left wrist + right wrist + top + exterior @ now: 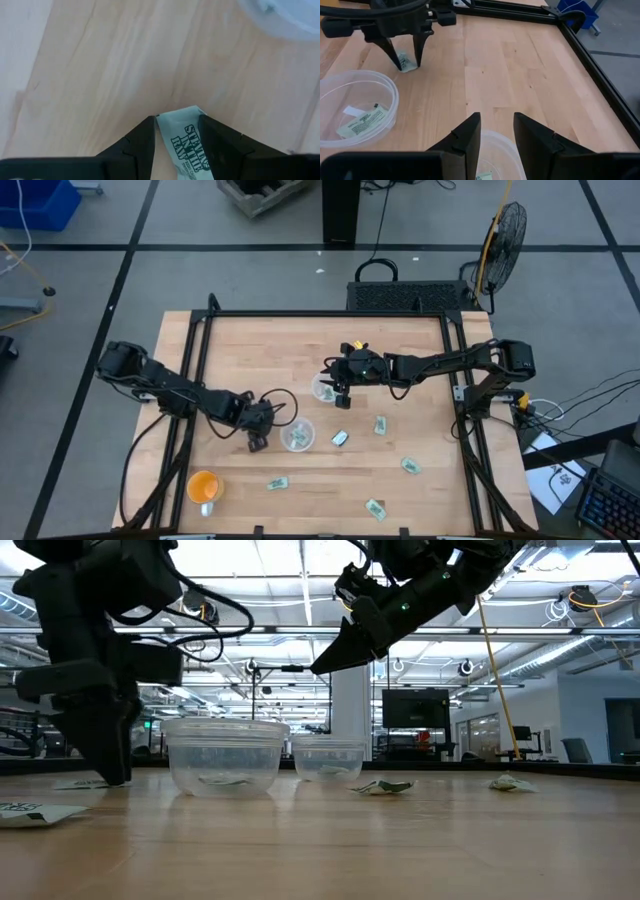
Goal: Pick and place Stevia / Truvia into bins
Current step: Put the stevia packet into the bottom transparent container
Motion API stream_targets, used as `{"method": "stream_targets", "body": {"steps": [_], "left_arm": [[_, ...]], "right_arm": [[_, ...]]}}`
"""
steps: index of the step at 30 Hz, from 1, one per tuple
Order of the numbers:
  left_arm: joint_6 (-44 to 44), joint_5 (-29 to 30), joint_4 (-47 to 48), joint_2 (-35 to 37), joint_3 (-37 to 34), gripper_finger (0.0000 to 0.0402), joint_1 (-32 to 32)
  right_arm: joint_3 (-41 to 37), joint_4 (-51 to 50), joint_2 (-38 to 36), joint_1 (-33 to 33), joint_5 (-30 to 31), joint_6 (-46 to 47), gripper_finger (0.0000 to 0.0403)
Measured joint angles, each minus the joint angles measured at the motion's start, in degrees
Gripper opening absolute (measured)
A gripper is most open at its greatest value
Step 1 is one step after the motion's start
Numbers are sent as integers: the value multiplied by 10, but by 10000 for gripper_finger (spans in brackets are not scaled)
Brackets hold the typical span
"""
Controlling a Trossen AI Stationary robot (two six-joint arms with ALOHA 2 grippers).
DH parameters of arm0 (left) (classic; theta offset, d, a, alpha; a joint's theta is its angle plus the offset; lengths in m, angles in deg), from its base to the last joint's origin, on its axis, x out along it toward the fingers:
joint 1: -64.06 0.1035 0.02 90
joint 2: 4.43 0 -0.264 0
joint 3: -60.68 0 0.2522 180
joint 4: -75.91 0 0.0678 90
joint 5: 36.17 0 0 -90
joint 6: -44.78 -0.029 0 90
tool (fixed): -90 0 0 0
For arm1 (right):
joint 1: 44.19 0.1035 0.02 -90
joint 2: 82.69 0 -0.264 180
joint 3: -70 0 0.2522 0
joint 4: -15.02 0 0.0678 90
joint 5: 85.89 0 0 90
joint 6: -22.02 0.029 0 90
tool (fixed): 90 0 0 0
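Left end effector (176, 131) at a packet (192, 145)
You see its fingers apart, astride the packet's long axis — bin (298, 436) just beside; right end effector (496, 129) open.

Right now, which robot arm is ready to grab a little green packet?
Probably the left. The left gripper is down at the table with its open fingers on either side of a packet, beside a clear cup. The right gripper is open and empty above the other cup.
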Motion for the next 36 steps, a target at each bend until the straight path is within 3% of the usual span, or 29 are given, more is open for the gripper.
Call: {"method": "stream_targets", "body": {"steps": [7,16,23,36], "left_arm": [[-8,-4,-18,-1,-1,153,0],[-6,-4,-16,0,0,65,0],[-3,-5,-22,0,0,37,0],[-37,-134,-33,2,70,35,0]], "right_arm": [[0,0,0,0,0,0,110],[0,0,0,0,0,0,110],[0,0,0,0,0,0,110],[0,0,0,0,0,0,110]]}}
